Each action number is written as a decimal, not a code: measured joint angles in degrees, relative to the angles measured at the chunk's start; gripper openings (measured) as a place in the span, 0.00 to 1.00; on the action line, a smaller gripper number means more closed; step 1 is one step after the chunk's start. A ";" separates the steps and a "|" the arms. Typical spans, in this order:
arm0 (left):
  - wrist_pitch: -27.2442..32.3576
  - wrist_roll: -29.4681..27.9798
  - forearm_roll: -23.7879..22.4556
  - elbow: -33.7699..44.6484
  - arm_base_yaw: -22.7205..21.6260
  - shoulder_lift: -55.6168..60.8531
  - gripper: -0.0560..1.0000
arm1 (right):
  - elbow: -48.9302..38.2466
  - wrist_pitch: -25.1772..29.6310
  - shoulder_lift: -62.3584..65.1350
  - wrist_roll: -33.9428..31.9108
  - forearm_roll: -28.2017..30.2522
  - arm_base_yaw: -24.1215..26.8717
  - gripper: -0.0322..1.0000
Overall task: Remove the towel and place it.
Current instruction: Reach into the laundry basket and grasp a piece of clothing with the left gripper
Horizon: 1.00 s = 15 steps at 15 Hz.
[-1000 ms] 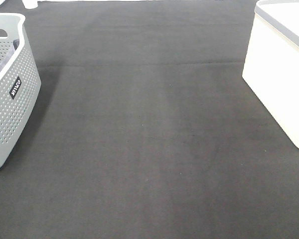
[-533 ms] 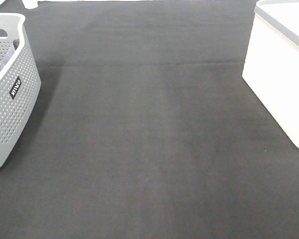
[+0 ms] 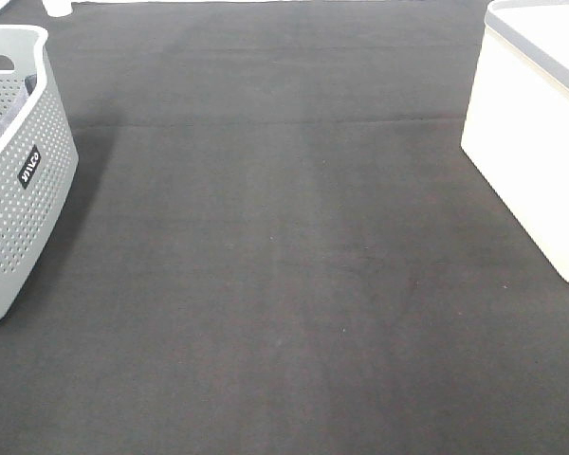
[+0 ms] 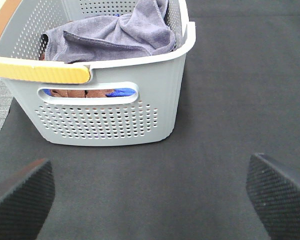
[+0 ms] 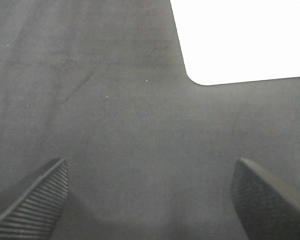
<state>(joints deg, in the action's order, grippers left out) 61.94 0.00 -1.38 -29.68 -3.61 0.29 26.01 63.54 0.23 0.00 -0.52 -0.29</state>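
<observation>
The towel (image 4: pixel 117 30), grey-lavender and soft, lies crumpled inside the grey perforated basket (image 4: pixel 105 122), heaped on top of the other contents, with one fold rising against the far wall. Through the basket's handle slot, a brown cloth (image 4: pixel 72 93) and a blue cloth (image 4: pixel 122 92) show beneath it. A yellow strip (image 4: pixel 40 72) runs along the near rim of the basket.

In the high view the basket stands at the left edge of the desk (image 3: pixel 284 284), which is covered by a black mat, and only a sliver of the towel shows over the rim. The basket's side carries a small black label (image 3: pixel 29 166) with white lettering set at a slant; the letters are too small to read with certainty. No other writing shows anywhere.

The left fingers (image 4: pixel 22 197) are spread wide apart with nothing between them, hanging above the mat just in front of the basket. The right fingers (image 5: pixel 32 200) are likewise spread wide and hold nothing, above bare mat near a corner of the white box (image 3: pixel 541 142), which has a grey rim and stands at the right edge of the desk
</observation>
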 joint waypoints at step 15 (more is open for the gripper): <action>0.00 0.00 0.06 0.00 0.00 0.00 0.99 | 0.00 0.00 0.00 0.00 0.00 0.00 0.85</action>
<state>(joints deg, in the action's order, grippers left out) 61.94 0.00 -1.32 -29.68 -3.61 0.29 26.01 63.54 0.23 0.00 -0.52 -0.29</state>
